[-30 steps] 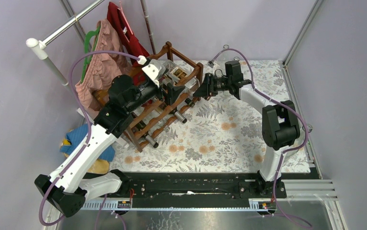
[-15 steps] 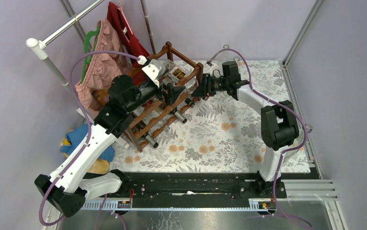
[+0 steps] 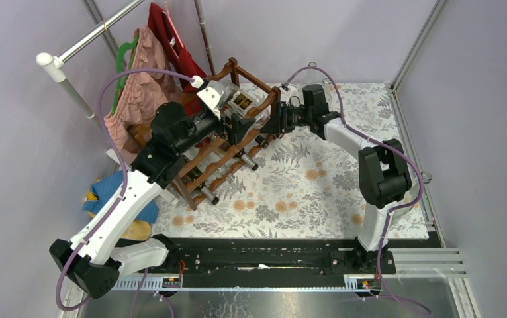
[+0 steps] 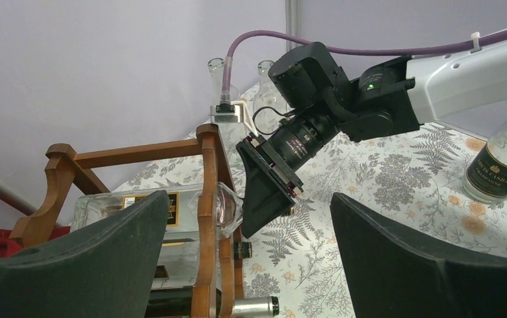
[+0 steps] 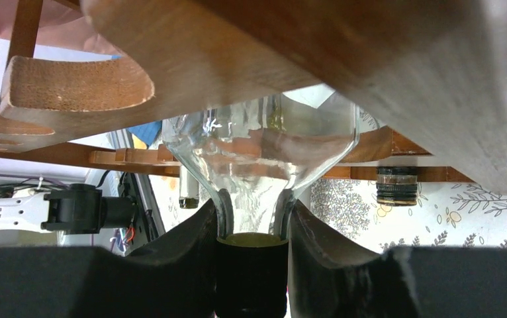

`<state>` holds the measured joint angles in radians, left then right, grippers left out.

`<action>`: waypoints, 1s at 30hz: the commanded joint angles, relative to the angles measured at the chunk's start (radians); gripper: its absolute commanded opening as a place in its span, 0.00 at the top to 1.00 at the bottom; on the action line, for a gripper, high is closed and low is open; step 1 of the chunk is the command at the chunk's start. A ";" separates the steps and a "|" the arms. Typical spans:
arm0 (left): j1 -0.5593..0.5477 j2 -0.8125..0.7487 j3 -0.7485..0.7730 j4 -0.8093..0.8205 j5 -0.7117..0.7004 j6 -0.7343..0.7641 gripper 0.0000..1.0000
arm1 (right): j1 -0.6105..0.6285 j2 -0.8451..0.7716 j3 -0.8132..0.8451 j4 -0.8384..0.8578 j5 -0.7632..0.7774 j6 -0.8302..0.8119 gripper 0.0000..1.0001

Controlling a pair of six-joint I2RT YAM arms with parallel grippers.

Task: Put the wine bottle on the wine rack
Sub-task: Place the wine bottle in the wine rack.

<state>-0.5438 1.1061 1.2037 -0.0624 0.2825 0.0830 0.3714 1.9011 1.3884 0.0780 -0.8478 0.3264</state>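
A clear glass wine bottle [image 3: 243, 103] with a dark cap lies on its side in the top tier of the reddish-brown wine rack [image 3: 254, 78]. My right gripper [image 3: 280, 120] is shut on its neck at the rack's right end. In the right wrist view the fingers [image 5: 191, 265] pinch the neck just above the cap, with the bottle's shoulder [image 5: 257, 146] under a rack rail [image 5: 317, 59]. My left gripper [image 4: 247, 265] hovers open over the rack's front, holding nothing. The left wrist view shows the labelled bottle [image 4: 125, 212] behind a rack post [image 4: 206, 199].
Several more bottles lie in the lower tiers, caps sticking out [image 3: 208, 197]. A dark-labelled bottle [image 4: 502, 165] stands on the floral tablecloth [image 3: 317, 185], and two clear bottle necks [image 4: 218, 73] rise behind the rack. Clothes [image 3: 138, 93] hang at the back left, above a stuffed toy [image 3: 115, 199].
My right gripper has moved left towards the rack with the bottle's neck in it, sliding the bottle further in. The left arm has barely moved.
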 commanded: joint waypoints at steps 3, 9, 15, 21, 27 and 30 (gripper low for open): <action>0.014 0.011 -0.006 0.059 0.006 -0.010 0.01 | 0.019 -0.027 0.078 0.202 -0.002 -0.064 1.00; 0.017 0.017 -0.006 0.059 0.005 -0.011 0.01 | 0.025 -0.022 0.075 0.214 0.046 -0.066 1.00; 0.022 0.018 -0.006 0.059 0.001 -0.008 0.01 | 0.036 -0.028 0.094 0.181 0.082 -0.114 1.00; 0.024 0.026 -0.007 0.059 0.001 -0.008 0.01 | 0.041 -0.030 0.087 0.193 0.108 -0.140 1.00; 0.025 0.035 -0.005 0.059 0.003 -0.009 0.01 | 0.050 -0.065 -0.001 0.309 0.145 -0.170 1.00; 0.025 0.041 -0.005 0.059 0.006 -0.012 0.01 | 0.052 -0.083 -0.034 0.341 0.166 -0.199 1.00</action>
<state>-0.5270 1.1393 1.2037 -0.0605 0.2821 0.0811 0.4061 1.9049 1.3571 0.1593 -0.6731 0.2020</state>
